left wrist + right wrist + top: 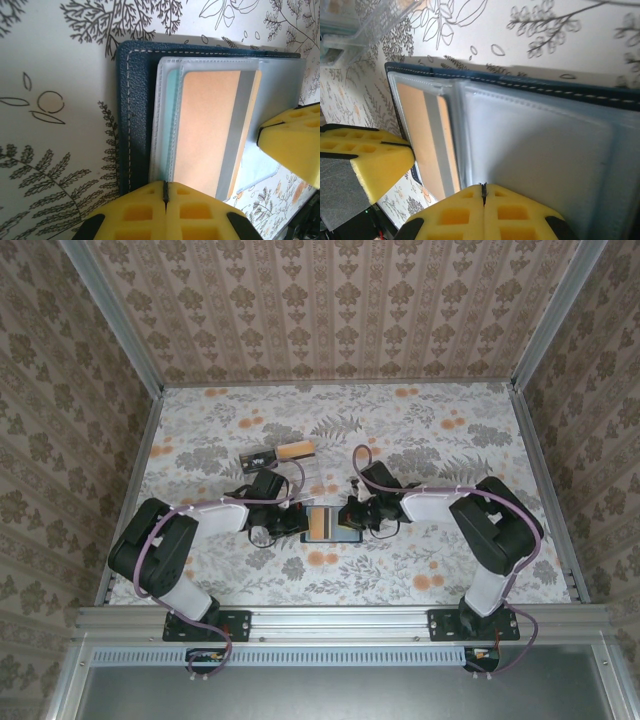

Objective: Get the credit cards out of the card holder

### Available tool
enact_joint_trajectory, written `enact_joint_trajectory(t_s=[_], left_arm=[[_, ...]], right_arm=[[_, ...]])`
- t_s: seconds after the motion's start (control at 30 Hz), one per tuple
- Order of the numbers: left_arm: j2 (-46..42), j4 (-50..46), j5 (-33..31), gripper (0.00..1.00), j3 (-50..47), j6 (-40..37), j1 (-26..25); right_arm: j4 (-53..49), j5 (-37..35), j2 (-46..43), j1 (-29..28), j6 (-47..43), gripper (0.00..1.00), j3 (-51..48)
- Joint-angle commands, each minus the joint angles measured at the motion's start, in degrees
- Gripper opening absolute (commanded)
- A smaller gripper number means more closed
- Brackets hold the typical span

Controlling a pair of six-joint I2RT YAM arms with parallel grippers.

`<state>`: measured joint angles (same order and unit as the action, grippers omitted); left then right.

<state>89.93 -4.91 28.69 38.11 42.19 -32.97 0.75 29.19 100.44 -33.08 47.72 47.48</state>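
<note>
Card holder [132,125] lies open mid-tabletop [420,430], with the tan-orange card [210,135] sleeved in its left pocket. Left end effector [165,197] and right end effector [483,197], both pressed together, seem to pin it from opposite sides. Extraction looks unstarted; next, one must spread and pinch the card's edge.

Lab booth — a staged robot cell.
Aluminium rails [340,618] are framing wallpapered panels [340,310] and a floral table [400,430].

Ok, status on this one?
Left gripper shut, right gripper shut, both at the open wallet. Orange card in its sleeve, not yet out. Tray well clear.
</note>
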Motion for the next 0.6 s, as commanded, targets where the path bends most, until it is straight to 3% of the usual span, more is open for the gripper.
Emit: enact_joint_trajectory(t_s=[0.0, 0.07, 0.13, 0.57], left_arm=[[-0.1, -3.4, -1.2, 0.00, -0.4, -1.2, 0.4], [0.0, -3.4, -0.9, 0.00, -0.2, -1.2, 0.4], [0.0, -3.3, -0.7, 0.00, -0.2, -1.3, 0.3], [0.1, -3.0, -0.7, 0.00, -0.2, -1.0, 0.1]], right_arm=[[-1.5, 0.9, -1.3, 0.0, -1.4, 0.00, -0.5], [-0.2, 1.9, -1.1, -0.3, -1.3, 0.01, -0.4], [0.2, 1.7, -1.2, -0.9, -1.3, 0.11, 0.2], [0.9, 1.9, 2.5, -2.9, -0.6, 0.15, 3.9]])
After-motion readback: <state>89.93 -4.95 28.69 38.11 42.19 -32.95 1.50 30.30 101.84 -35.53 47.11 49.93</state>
